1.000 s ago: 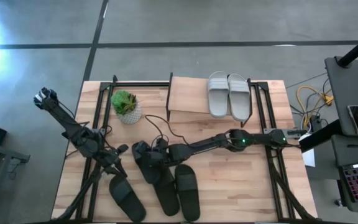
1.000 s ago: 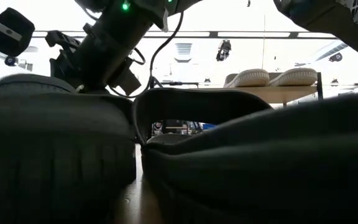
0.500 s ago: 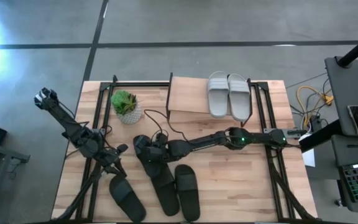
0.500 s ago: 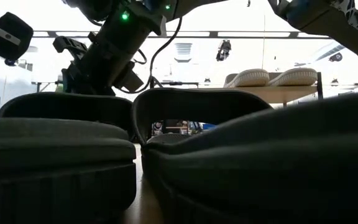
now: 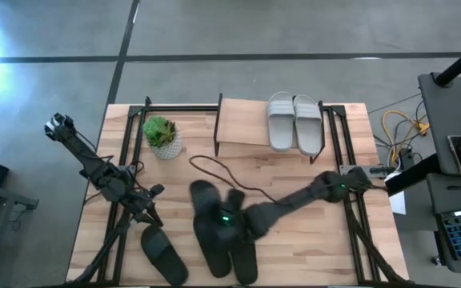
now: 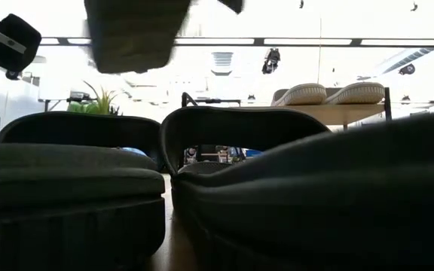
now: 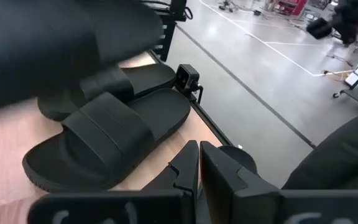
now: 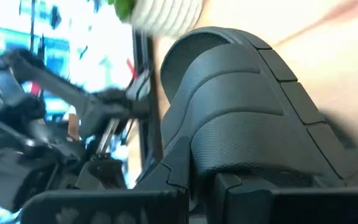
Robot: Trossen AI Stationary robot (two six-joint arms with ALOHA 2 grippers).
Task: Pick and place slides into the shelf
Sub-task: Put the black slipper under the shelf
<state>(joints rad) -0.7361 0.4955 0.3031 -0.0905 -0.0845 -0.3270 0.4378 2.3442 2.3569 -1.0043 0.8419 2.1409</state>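
Note:
My right gripper reaches over the table's near middle and is shut on a black slide, whose ribbed strap fills the right wrist view. In the low view this slide shows blurred and high above the table. Three more black slides lie flat near the near edge. Two light grey slides rest soles down on the shelf at the far side. My left gripper is shut and waits at the table's left, beside a black slide. My right gripper has the black slide pinched at the strap's edge, with one finger against the strap's side. The slide itself hides the rest of the hold. The slide is lifted clear of the table.
A potted plant stands on the far left of the table. A black cable loops across the middle. Black frame rails run along both sides of the table. Bare wood shows right of the black slides.
My right gripper, at the leftmost of the middle black slides a second ago, has risen and moved right. That slide has risen with it, lifted clear of the table. In the low view the arm has gone up out of sight and the plant now shows.

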